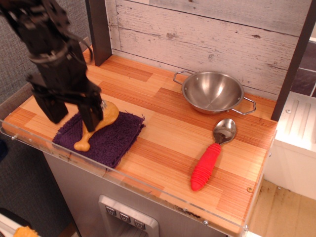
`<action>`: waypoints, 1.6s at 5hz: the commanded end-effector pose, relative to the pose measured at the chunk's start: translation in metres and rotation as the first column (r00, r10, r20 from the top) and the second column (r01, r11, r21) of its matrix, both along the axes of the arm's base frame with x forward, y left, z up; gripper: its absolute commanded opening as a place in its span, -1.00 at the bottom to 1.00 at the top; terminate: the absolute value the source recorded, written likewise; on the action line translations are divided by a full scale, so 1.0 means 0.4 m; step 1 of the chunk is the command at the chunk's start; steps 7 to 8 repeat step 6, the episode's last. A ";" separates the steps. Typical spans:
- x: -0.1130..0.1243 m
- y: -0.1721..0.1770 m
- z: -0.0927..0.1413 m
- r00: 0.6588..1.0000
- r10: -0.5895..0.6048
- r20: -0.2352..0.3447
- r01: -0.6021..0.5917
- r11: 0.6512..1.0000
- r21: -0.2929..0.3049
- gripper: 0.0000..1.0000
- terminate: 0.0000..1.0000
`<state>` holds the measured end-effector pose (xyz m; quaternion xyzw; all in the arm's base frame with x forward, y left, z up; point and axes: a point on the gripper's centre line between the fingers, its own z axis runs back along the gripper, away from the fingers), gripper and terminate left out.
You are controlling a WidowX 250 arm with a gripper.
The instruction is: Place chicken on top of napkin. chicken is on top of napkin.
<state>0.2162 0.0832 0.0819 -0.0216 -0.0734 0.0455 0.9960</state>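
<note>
Whitewashed planks are backing a striped wooden tabletop [163, 133] with a clear strip running along its front edge.

From the single view: the napkin [106, 138] is lying at the front left of the tabletop, and the chicken [98, 123] is resting on it, bulbous end toward the back and knobbed bone end pointing at the front edge. The pincer [73, 116] is hanging over the napkin's left part with its two fingers spread wide and nothing between them. Its right finger [92, 114] is overlapping the chicken in this view, though whether they are touching is hard to say from this angle. A bowl [213, 92] is sitting at the back right, and a spoon [212, 155] is lying just in front of it, red handle toward the front.
</note>
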 end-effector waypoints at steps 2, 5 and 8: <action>0.101 -0.049 0.117 0.992 -0.099 0.078 0.098 0.995 0.020 1.00 -1.00; 0.125 -0.066 0.120 0.990 -0.120 0.069 0.123 0.992 -0.040 1.00 -1.00; 0.125 -0.066 0.120 0.990 -0.120 0.069 0.123 0.992 -0.040 1.00 1.00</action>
